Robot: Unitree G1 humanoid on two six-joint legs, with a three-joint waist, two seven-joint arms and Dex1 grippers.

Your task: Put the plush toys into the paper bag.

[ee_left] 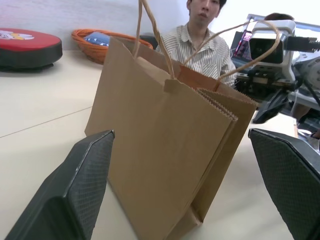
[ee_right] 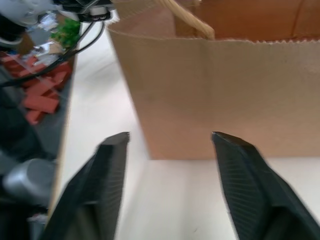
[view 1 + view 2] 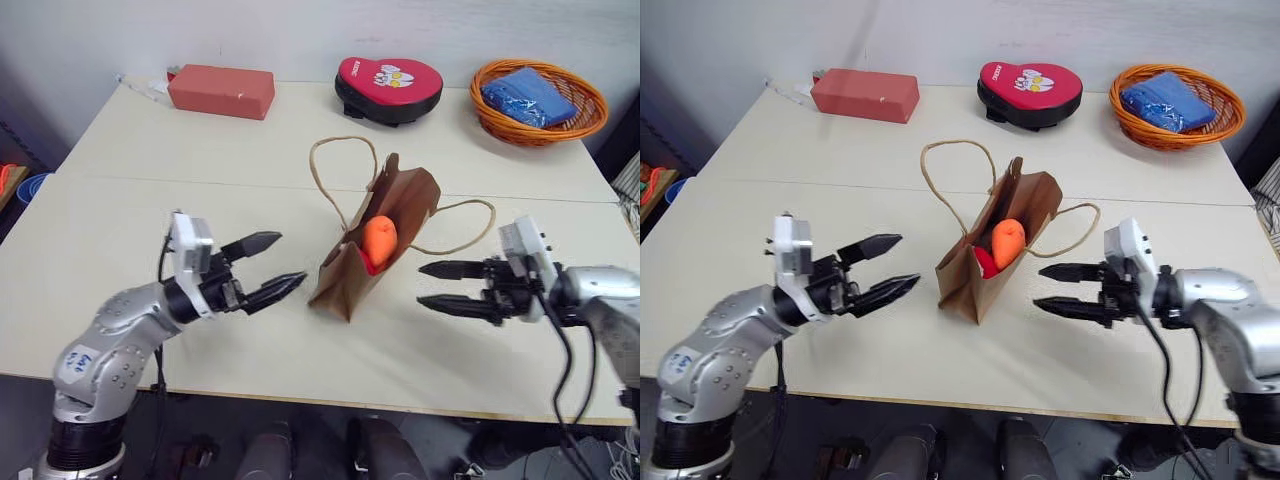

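Note:
The brown paper bag [image 3: 345, 275] stands leaning at the middle of the table, mouth up, its cord handles [image 3: 340, 150] spread out. Inside its mouth sits the orange plush toy [image 3: 380, 236], with the red plush toy [image 3: 985, 262] just below it. My left gripper [image 3: 290, 260] is open a little left of the bag, pointing at it and holding nothing. On the bag's right, my right gripper [image 3: 420, 285] points at it, fingers apart and empty. The left wrist view has the bag's side [image 1: 165, 150] close between my fingers [image 1: 75, 190]. The right wrist view faces the bag's wall [image 2: 225, 95].
Along the table's far edge are a red block [image 3: 221, 91], a red heart-shaped mitt [image 3: 390, 85] and an orange wicker basket [image 3: 590, 120] holding a blue packet [image 3: 528, 97]. A person [image 1: 200, 50] sits beyond the table in the left wrist view.

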